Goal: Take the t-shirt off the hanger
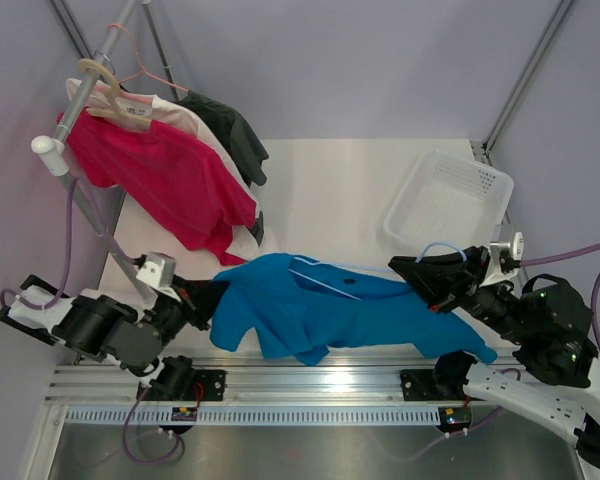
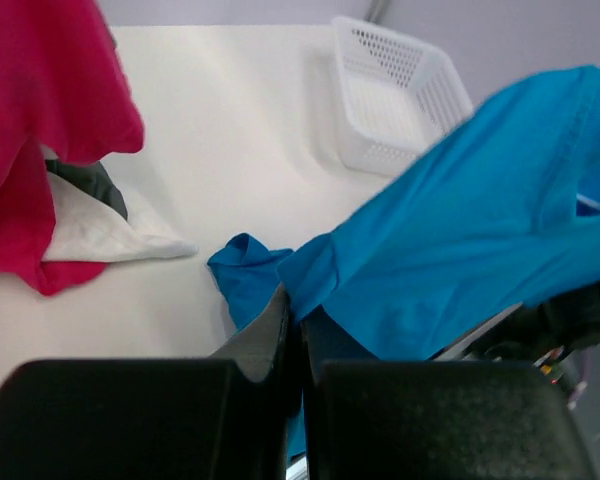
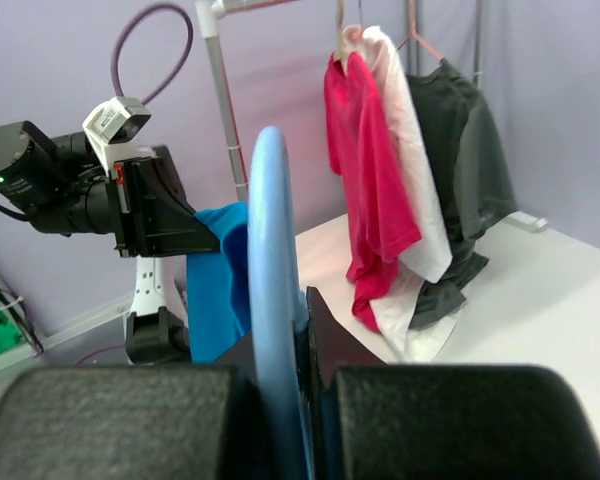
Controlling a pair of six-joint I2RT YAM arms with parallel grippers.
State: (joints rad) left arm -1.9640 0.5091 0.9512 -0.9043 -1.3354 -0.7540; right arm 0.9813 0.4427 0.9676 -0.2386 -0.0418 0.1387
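The black, cylinder-jointed left arm (image 1: 110,330) and right arm (image 1: 545,335) are each joined by glossy white links (image 1: 520,395). Thin lavender cables (image 1: 68,240) are looped from both. Small green lights (image 1: 543,296) are seen on the right arm, and a silver-white camera block (image 1: 158,270) is mounted at the left wrist. The left gripper (image 2: 292,320) is formed of matte black, blocky fingers.

light: bright, even, overhead | shadows: soft, faint on the bench (image 1: 330,190) beside the basket (image 1: 448,158) | glare: dull sheen on near metal sheet (image 1: 280,450) | focus: wrist views soft; left end effector (image 2: 296,330) and hanger (image 3: 272,280) blurred up close
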